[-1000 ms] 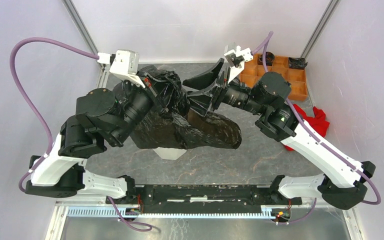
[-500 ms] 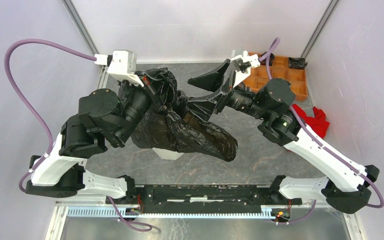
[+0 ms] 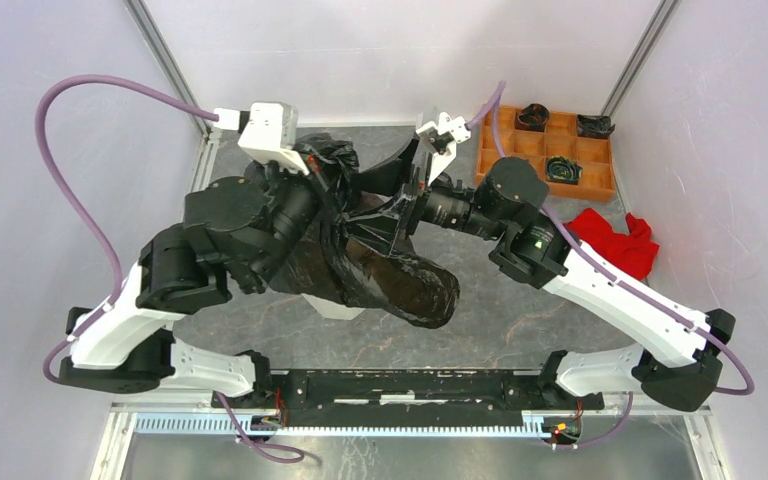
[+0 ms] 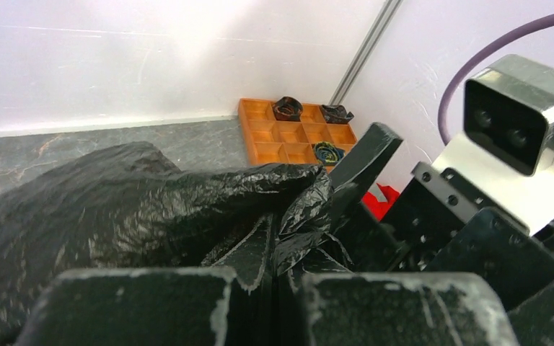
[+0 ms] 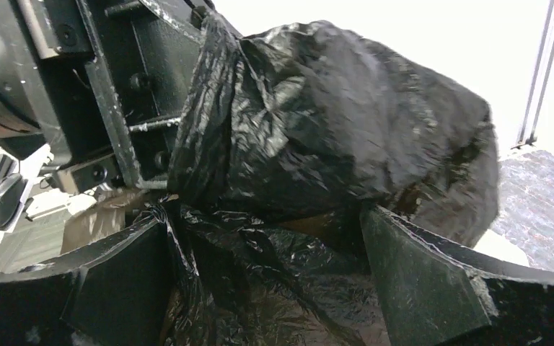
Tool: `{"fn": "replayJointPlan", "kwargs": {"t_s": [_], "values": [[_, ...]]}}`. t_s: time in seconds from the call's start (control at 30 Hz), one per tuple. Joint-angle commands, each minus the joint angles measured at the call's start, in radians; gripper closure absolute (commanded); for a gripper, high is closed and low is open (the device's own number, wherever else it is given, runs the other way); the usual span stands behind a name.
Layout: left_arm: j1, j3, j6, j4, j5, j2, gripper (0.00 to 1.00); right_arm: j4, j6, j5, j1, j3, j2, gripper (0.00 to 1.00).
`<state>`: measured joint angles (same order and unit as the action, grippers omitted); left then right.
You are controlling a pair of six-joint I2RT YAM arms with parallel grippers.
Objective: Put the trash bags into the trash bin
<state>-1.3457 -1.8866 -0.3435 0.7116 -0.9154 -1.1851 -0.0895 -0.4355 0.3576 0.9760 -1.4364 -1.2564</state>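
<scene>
A wrinkled black trash bag (image 3: 390,275) hangs over the middle of the table and covers most of the white trash bin (image 3: 338,307), of which only a bit of the near side shows. My left gripper (image 3: 335,198) is shut on a bunched fold of the bag (image 4: 299,216), its tips (image 4: 278,234) pressed together on the film. My right gripper (image 3: 388,195) is wide open just to its right. Its two fingers (image 5: 418,277) straddle loose bag film (image 5: 260,281) without pinching it. The bag's bulk (image 5: 332,115) billows beyond them.
An orange compartmented tray (image 3: 520,165) holding small dark items stands at the back right. A red cloth (image 3: 615,240) lies right of the right arm. The two wrists are crowded close together over the bag, and the left arm's body (image 5: 115,86) fills the right wrist view's upper left.
My right gripper opened fully and moved left, closer to the left gripper, its jaws now around the film. The left arm shifted slightly right. The bag's hanging end swung left.
</scene>
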Motion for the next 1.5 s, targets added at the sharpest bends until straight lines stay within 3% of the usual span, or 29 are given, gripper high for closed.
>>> {"fn": "replayJointPlan", "kwargs": {"t_s": [0.0, 0.13, 0.2, 0.3, 0.4, 0.43, 0.5, 0.6, 0.63, 0.83, 0.93, 1.07, 1.23, 1.37, 1.47], "values": [[-0.001, -0.060, -0.003, -0.038, -0.012, -0.048, 0.98, -0.035, 0.035, -0.005, 0.016, -0.023, 0.001, 0.02], [0.000, -0.068, -0.010, -0.048, 0.023, -0.068, 0.98, -0.052, 0.031, -0.068, 0.016, -0.022, -0.015, 0.06], [0.000, -0.068, -0.034, -0.036, 0.049, -0.068, 0.98, -0.078, 0.019, -0.127, 0.016, -0.003, -0.010, 0.18], [-0.001, -0.065, -0.059, -0.005, 0.085, -0.055, 0.91, -0.108, 0.012, -0.178, 0.016, 0.011, -0.006, 0.51], [-0.001, -0.050, -0.079, 0.021, 0.100, -0.021, 0.64, -0.105, 0.005, -0.217, 0.014, 0.016, -0.010, 0.92], [-0.001, -0.043, -0.086, 0.028, 0.112, -0.003, 0.53, -0.097, 0.001, -0.222, 0.011, 0.017, -0.014, 0.99], [-0.001, -0.011, -0.097, 0.043, 0.135, 0.039, 0.26, -0.095, -0.014, -0.192, -0.002, 0.018, -0.023, 0.99], [-0.001, 0.065, -0.119, 0.068, 0.153, 0.130, 0.02, -0.104, -0.047, -0.136, -0.031, 0.033, -0.029, 0.99], [-0.001, 0.096, -0.129, 0.082, 0.149, 0.166, 0.00, -0.112, -0.063, -0.109, -0.048, 0.042, -0.030, 0.99], [-0.001, 0.216, -0.301, 0.283, 0.045, 0.351, 0.01, -0.143, -0.138, 0.062, -0.140, 0.046, -0.068, 0.99], [-0.001, 0.267, -0.397, 0.392, -0.034, 0.402, 0.13, -0.137, -0.138, 0.111, -0.157, 0.038, -0.079, 0.99], [0.000, 0.285, -0.539, 0.531, -0.135, 0.354, 0.34, -0.130, -0.127, 0.134, -0.165, 0.039, -0.077, 0.99], [-0.001, 0.317, -0.740, 0.719, -0.189, 0.227, 0.45, -0.083, -0.092, 0.120, -0.170, 0.037, -0.052, 0.99], [0.000, 0.412, -0.838, 0.752, -0.214, 0.257, 0.46, -0.069, -0.081, 0.112, -0.178, 0.037, -0.044, 0.99], [0.001, 0.494, -0.900, 0.753, -0.235, 0.316, 0.34, -0.067, -0.075, 0.107, -0.179, 0.048, -0.036, 0.99]]}}
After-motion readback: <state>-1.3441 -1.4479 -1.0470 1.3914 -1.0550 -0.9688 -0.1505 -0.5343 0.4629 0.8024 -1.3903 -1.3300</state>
